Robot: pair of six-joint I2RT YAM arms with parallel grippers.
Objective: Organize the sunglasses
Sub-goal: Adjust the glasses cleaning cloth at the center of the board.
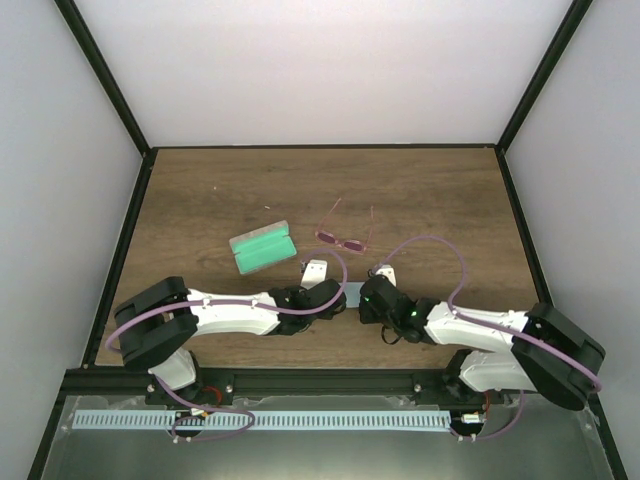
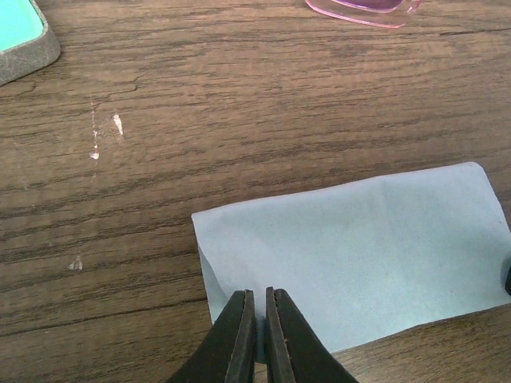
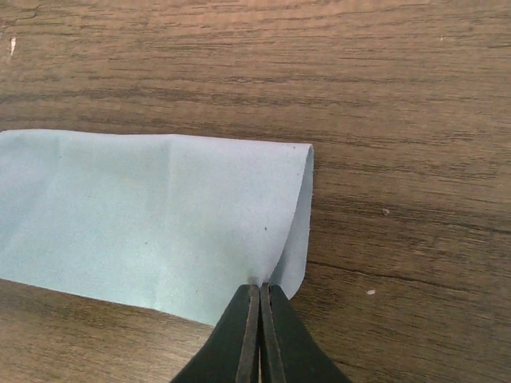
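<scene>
Farthest left on the wooden table [image 1: 420, 190] lies the grey case [image 1: 262, 247], open, its green lining facing up. It is well apart from anything I hold; my left wrist camera catches only one of its corners at the upper left edge.

Next comes my left gripper [image 2: 259, 319]. Its two fingers stand almost together, with just a sliver between them, and they pinch the near edge of the blue cloth [image 2: 351, 255] close to its left corner. The cloth lies flat on the wood as a long strip running across between my two arms, and looks folded over at its right end.

The sunglasses [image 1: 343, 238] sit beyond the cloth, farther from my bases, just right of the case and not touching it. The pink lenses face toward me and the thin arms are spread open, pointing away. Neither of my grippers touches them.

On the right, my right gripper [image 3: 259, 319] is fully closed, fingers pressed together on the cloth's near edge, right at the doubled-over end.
</scene>
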